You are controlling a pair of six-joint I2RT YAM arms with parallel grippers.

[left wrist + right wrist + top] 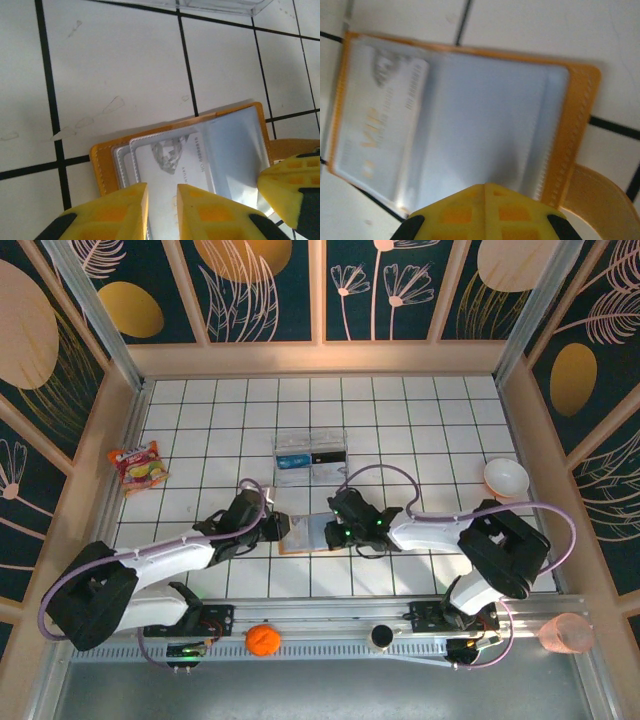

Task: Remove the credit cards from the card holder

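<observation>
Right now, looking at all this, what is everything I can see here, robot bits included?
card holder: one, orange-tan, lying open in the middle
credit card: one clearly seen, silver-grey, in the holder's see-through pocket
clear plastic box: one, transparent, just behind the holder
snack packet: one, red and orange, far left
bowl: one, white, far right
orange fruit: one, orange, near rail, left of centre
black round object: one, black, near rail, centre
cup: one, pink, near right corner
table: one, white tiles with black lines
left gripper: one, yellow pads, jaws slightly apart, at the holder's left side
right gripper: one, yellow pads, shut, at the holder's right side
</observation>
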